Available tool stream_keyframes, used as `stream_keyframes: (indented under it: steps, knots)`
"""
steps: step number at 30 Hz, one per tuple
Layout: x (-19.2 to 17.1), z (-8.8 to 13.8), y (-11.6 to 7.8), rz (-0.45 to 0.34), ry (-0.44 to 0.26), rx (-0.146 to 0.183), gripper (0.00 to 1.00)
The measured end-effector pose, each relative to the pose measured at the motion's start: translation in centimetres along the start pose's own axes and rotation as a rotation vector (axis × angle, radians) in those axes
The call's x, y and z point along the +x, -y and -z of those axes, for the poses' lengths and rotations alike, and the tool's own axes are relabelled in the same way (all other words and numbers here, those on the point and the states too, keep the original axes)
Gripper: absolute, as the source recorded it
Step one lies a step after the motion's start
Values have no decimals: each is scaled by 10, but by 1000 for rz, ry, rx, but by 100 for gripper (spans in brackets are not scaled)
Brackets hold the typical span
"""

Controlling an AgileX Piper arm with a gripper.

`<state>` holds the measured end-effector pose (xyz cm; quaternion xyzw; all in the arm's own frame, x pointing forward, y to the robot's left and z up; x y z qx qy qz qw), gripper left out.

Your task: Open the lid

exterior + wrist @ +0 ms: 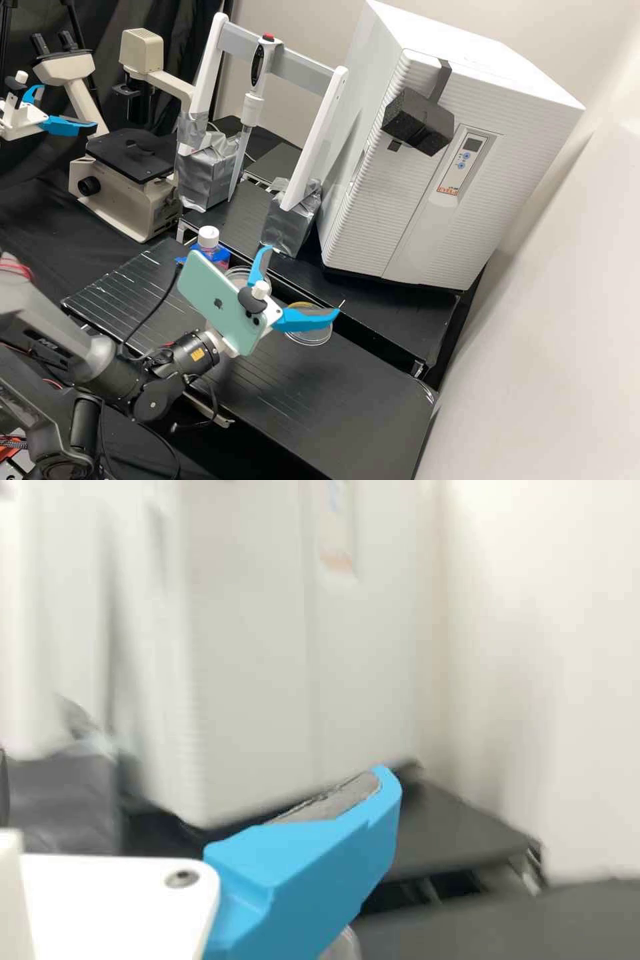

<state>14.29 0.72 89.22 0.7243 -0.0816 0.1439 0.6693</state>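
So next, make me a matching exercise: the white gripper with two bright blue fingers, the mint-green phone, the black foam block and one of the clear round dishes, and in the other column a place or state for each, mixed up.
Things:
1. White gripper with two bright blue fingers
2. Mint-green phone
3. Black foam block
4. Clear round dish

Places or states:
A. On the front of the big white cabinet
B. On the black benchtop
C. Open, with a gap between its tips
D. Mounted on the dark grey arm

Pairs: 1-C, 2-D, 3-A, 4-B
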Motion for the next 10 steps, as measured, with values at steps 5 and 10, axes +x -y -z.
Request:
stream_keyframes:
  steps: [5,10]
  knots:
    - [-11,28,17,36,-155,58,100]
    - [-16,42,27,68,-255,134,100]
